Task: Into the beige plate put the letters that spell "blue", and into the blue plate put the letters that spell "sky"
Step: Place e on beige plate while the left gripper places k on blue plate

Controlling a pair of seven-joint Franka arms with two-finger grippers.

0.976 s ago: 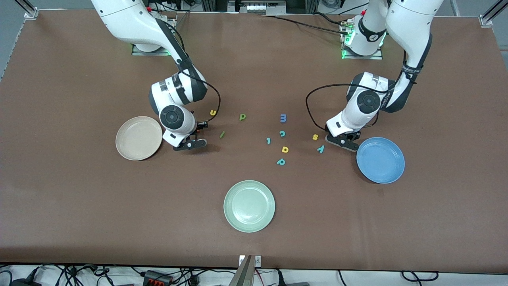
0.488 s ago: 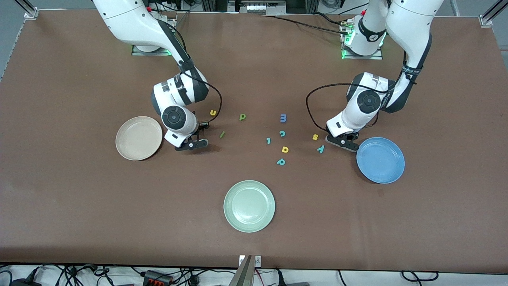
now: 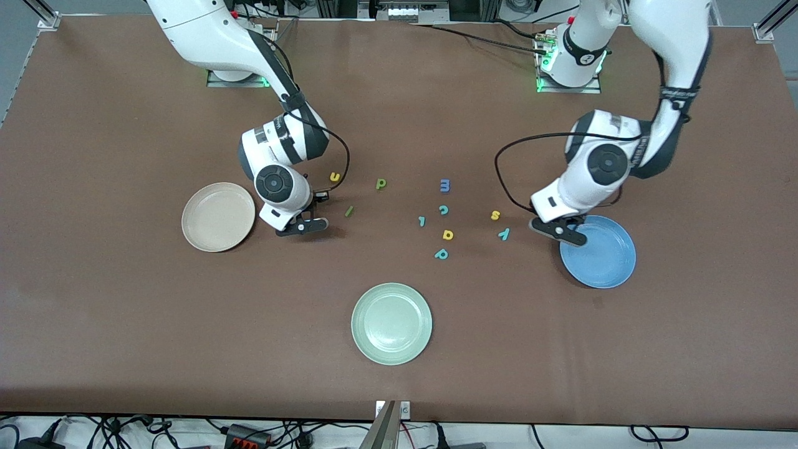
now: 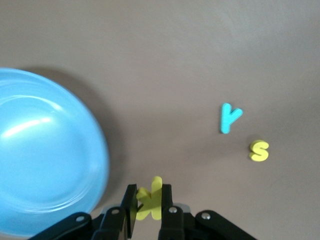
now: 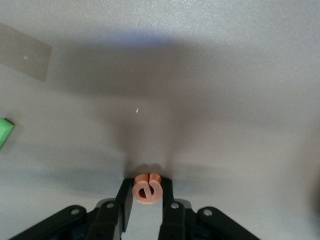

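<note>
A brown table (image 3: 399,349) carries 3 plates and a scatter of toy letters between 2 Franka arms. In the front view the beige plate (image 3: 218,216) lies toward the right arm's end and the blue plate (image 3: 598,252) toward the left arm's end, both bare, with a pale green plate (image 3: 391,323) nearer the camera. The yellow u (image 3: 335,176), the green l (image 3: 349,211) and the green b/p shape (image 3: 381,183) lie on the table beside the right gripper (image 3: 303,226), which is low over the table just beside the beige plate; the yellow s (image 3: 495,215) and teal y (image 3: 504,234) lie near the left gripper (image 3: 564,232), which is over the blue plate's rim. In the left wrist view the left gripper's fingers (image 4: 131,207) are clenched on the yellow k (image 4: 150,198), lifted beside the blue plate. In the right wrist view the right gripper's fingers (image 5: 168,200) sit against both sides of the orange e (image 5: 147,188), pinching it at table level. The risks, as I judge them: the k is gripped across its width and could twist loose short of the plate, and the e could pop out if the pinch is off-centre when lifted.
</note>
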